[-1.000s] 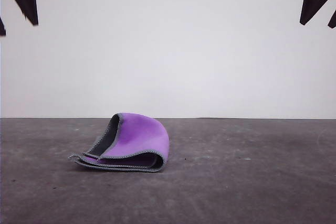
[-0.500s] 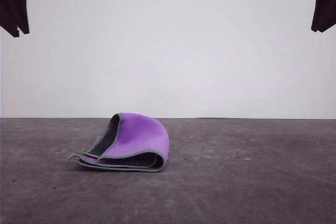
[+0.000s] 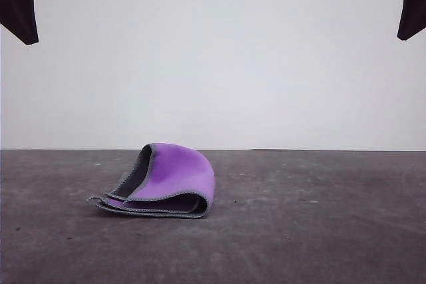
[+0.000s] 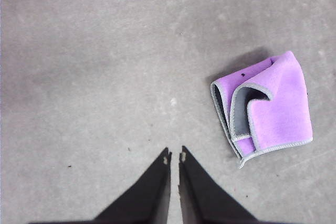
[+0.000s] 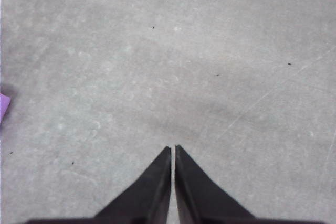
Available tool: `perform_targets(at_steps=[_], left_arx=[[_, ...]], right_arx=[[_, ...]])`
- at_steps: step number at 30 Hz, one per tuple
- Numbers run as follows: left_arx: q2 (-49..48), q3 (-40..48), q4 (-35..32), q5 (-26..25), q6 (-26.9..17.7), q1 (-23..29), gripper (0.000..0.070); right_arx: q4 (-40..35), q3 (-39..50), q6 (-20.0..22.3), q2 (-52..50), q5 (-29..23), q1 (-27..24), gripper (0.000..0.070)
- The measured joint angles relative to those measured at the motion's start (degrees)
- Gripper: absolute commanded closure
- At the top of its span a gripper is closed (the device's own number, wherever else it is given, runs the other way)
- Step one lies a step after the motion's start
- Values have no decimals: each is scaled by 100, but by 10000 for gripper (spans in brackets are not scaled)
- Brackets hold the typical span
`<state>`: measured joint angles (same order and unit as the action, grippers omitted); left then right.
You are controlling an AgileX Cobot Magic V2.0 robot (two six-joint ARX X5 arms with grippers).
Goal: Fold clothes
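In the left wrist view the left gripper has its jaws drawn nearly together, a thin sliver of grey desk showing between the two dark tips, and nothing held. The right gripper looks the same in its own wrist view: jaws narrowed to a hairline gap, empty, poised over bare desk. In the front view both grippers hang high, the left in the upper left corner of the frame and the right in the upper right corner, well apart from the cloth, which lies on the desk left of centre in the lower half of that frame. The cloth is folded into a loose bundle: the bright purple face is outermost and bulges up in a rounded hump, a dark grey inner face shows in the open mouth on the left side, and light grey stitched edging traces each layer along the stacked bottom edges. In the left wrist view the same bundle sits at the right of the frame, roughly squarish, with the grey lining curling out of one fold.
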<state>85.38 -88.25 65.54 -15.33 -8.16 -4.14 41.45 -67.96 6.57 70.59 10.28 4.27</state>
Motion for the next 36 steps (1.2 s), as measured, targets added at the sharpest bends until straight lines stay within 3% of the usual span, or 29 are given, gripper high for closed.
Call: perform_targets(at_steps=[9,14,22,30,36], left_arx=[[0,0,-12,0,-1,0,689],[-142,72,-348,0,-21,0,689],[-1404,1366,-945,-7,-19,130,690],[-3079,3888,-2451,-6,153,310,690],[-4171,4913,-2850,-4,536,352,690]], right_arx=[[-119,0,0,0,0,0,696],[-285,0,0,-95,-2,0,696],[-437,127,0,-798,-15,-28,697],[-1479,1994,-65,-2202,40,-28,696],[-2469,3622,-533,-3409,61,-28,696]])
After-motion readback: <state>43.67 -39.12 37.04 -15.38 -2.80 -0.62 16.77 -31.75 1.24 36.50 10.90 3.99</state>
